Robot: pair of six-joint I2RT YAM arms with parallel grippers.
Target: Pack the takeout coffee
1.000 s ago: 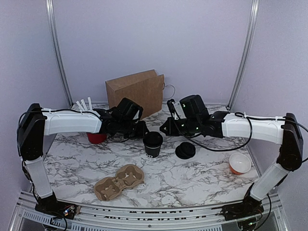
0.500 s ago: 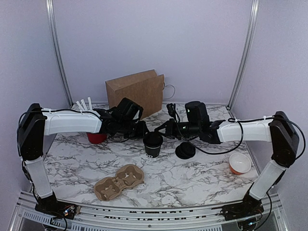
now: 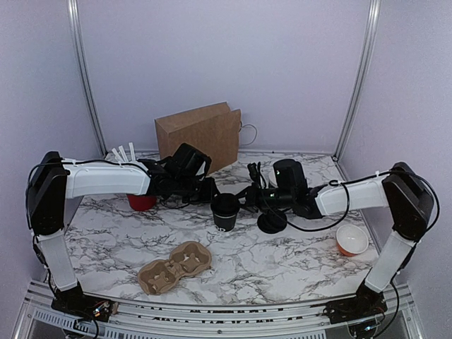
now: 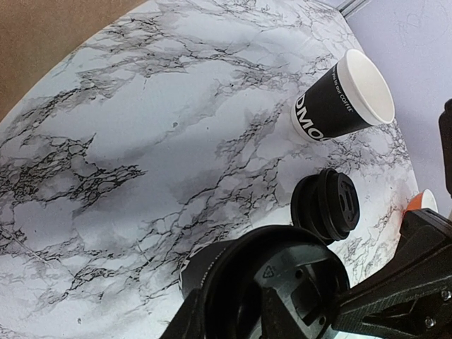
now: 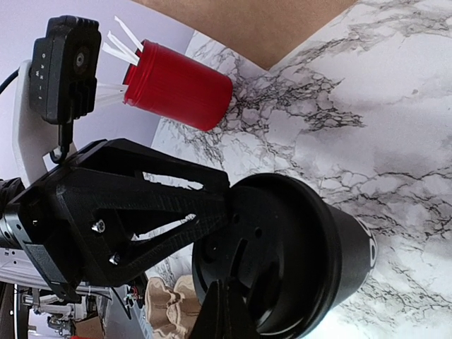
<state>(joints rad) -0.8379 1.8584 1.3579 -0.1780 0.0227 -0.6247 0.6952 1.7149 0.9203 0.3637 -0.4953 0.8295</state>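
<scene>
The left gripper (image 3: 213,197) is clamping the small black paper cup with black round plastic lid (image 3: 224,212), which is standing mid-desk (image 3: 296,261). The right gripper (image 5: 224,311), fingers together, is bearing on the lid. Risk: off-centre pressure tipping the cup or leaving the lid unseated.

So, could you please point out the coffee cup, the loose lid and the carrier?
coffee cup (image 3: 224,206), top view, on its lid.
loose lid (image 3: 272,222), top view, its centre.
carrier (image 3: 175,267), top view, between its wells.
</scene>
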